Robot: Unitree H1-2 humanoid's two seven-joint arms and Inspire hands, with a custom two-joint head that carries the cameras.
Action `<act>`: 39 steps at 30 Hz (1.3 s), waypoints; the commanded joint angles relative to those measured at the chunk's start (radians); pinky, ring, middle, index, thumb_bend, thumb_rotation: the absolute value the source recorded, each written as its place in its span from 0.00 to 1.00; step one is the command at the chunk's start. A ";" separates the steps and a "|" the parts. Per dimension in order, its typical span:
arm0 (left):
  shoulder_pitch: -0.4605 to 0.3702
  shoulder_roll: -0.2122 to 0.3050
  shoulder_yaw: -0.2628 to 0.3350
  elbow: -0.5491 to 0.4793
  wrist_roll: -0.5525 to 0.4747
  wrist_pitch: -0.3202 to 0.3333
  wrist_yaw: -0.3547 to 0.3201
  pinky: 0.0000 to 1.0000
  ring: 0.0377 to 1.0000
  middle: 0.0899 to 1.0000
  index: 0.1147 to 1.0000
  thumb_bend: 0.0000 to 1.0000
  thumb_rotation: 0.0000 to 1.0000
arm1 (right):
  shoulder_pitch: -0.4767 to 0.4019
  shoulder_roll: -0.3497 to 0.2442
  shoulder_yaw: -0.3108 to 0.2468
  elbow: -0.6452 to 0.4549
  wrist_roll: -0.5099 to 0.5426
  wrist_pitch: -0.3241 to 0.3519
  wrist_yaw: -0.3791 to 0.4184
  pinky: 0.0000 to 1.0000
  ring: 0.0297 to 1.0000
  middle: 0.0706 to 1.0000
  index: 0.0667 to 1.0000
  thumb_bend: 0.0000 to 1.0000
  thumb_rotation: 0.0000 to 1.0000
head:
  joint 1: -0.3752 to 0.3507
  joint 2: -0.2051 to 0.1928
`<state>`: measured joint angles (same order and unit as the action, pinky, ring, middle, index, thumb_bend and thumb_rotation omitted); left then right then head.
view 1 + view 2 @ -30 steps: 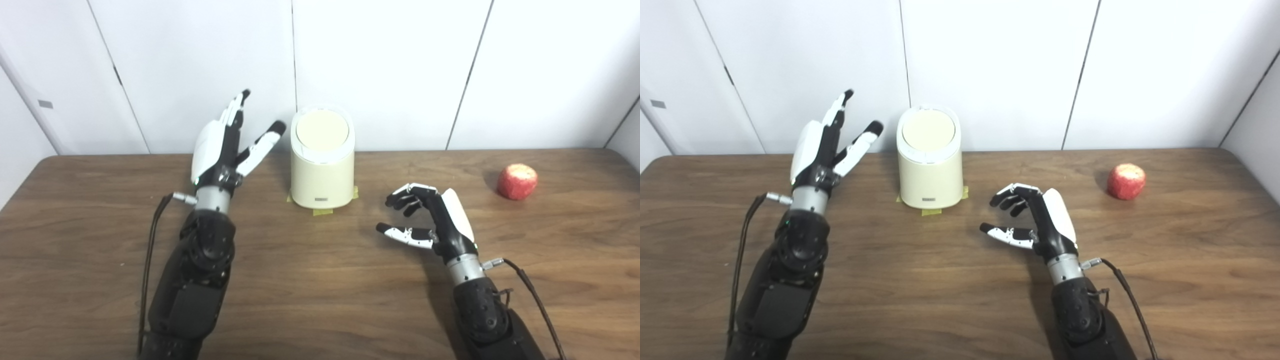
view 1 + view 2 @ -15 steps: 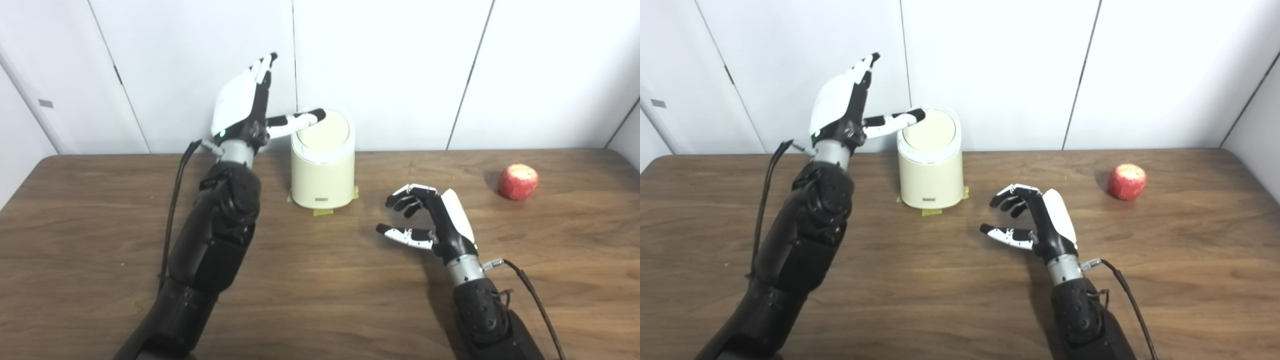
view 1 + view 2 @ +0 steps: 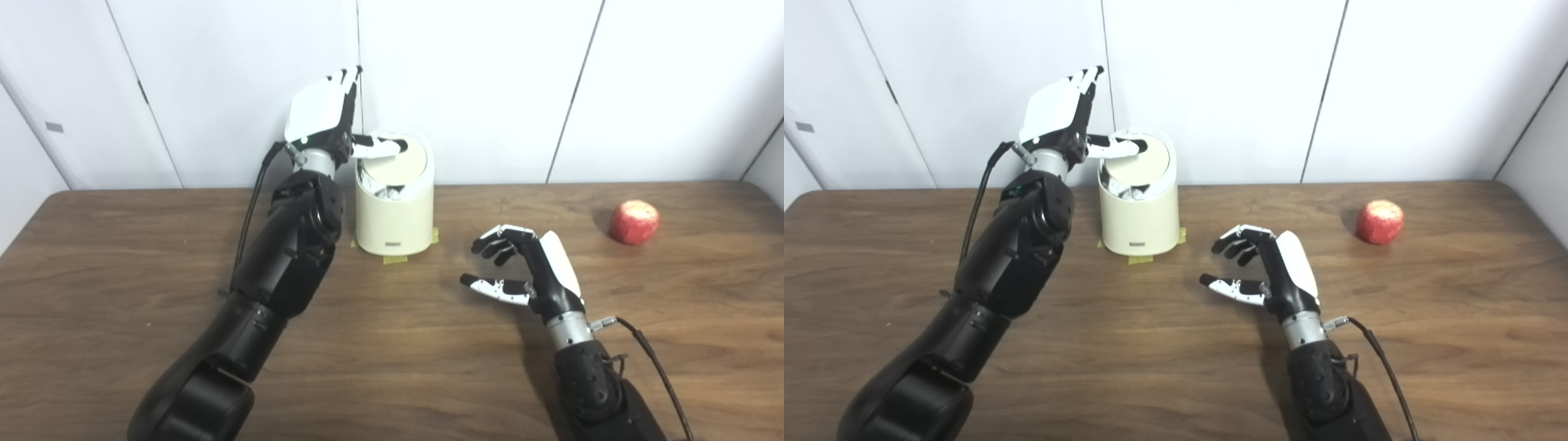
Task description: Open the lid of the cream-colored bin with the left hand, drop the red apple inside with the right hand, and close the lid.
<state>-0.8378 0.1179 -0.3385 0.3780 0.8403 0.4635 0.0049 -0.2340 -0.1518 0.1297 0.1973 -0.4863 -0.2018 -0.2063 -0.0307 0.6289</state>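
Press your left hand [image 3: 321, 122] steadily on the lid [image 3: 401, 162] — its thumb bears on the far half, fingers spread, and the lid tips inward on the cream-colored bin [image 3: 395, 211]. Your right hand [image 3: 533, 269], fingers apart and empty, rests well left of the red apple [image 3: 634, 222] — reach right for it.

cream bin [image 3: 395, 214], red apple [image 3: 634, 222], dark wood-grain table [image 3: 392, 367], perhaps yellowish tape [image 3: 395, 260] under the bin.

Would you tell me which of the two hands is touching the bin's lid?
The left hand: its thumb presses the tilted lid of the cream-colored bin. The right hand hovers open over the table, touching nothing.
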 commanded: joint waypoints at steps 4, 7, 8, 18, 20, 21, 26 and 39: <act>-0.079 0.016 -0.013 0.019 0.028 -0.013 0.054 1.00 1.00 1.00 1.00 0.91 0.44 | 0.004 -0.001 0.000 -0.004 0.003 -0.031 -0.012 0.44 0.54 0.57 0.46 0.49 0.14 | 0.001 0.000; -0.083 0.021 -0.028 0.038 0.037 -0.008 0.061 1.00 1.00 1.00 1.00 0.93 0.43 | 0.004 0.000 0.000 -0.005 0.001 -0.030 -0.014 0.44 0.53 0.57 0.46 0.49 0.14 | 0.001 0.000; -0.083 0.023 -0.033 0.044 0.041 -0.008 0.065 1.00 1.00 1.00 1.00 0.94 0.43 | 0.004 0.000 -0.001 -0.007 0.003 -0.027 -0.012 0.44 0.53 0.57 0.46 0.49 0.14 | 0.001 0.000; -0.065 0.049 -0.087 0.046 0.133 0.002 0.074 1.00 1.00 1.00 1.00 1.00 0.36 | 0.007 0.002 -0.001 -0.017 0.001 -0.017 -0.008 0.44 0.53 0.56 0.46 0.49 0.14 | 0.004 0.004; -0.065 0.062 -0.116 0.052 0.169 0.000 0.075 1.00 1.00 1.00 1.00 1.00 0.37 | 0.006 0.004 -0.001 -0.017 0.000 -0.012 -0.008 0.43 0.53 0.57 0.46 0.49 0.14 | 0.004 0.003; -0.065 0.068 -0.131 0.056 0.187 -0.002 0.075 1.00 1.00 1.00 1.00 1.00 0.37 | 0.006 0.004 -0.001 -0.017 0.001 -0.010 -0.005 0.43 0.53 0.57 0.46 0.49 0.14 | 0.004 0.003; -0.067 0.097 -0.205 0.070 0.268 -0.018 0.086 1.00 1.00 1.00 1.00 1.00 0.37 | 0.002 0.002 0.002 -0.006 0.003 -0.031 -0.010 0.43 0.53 0.57 0.46 0.49 0.14 | 0.003 0.003; -0.070 0.133 -0.303 0.089 0.424 -0.018 0.021 1.00 1.00 1.00 1.00 1.00 0.30 | 0.001 0.004 0.001 -0.007 -0.003 -0.021 -0.012 0.44 0.54 0.57 0.46 0.49 0.14 | 0.005 -0.001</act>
<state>-0.8764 0.2291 -0.6361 0.4453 1.2378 0.4499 0.0506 -0.2282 -0.1519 0.1313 0.1890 -0.4908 -0.2000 -0.2038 -0.0245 0.6274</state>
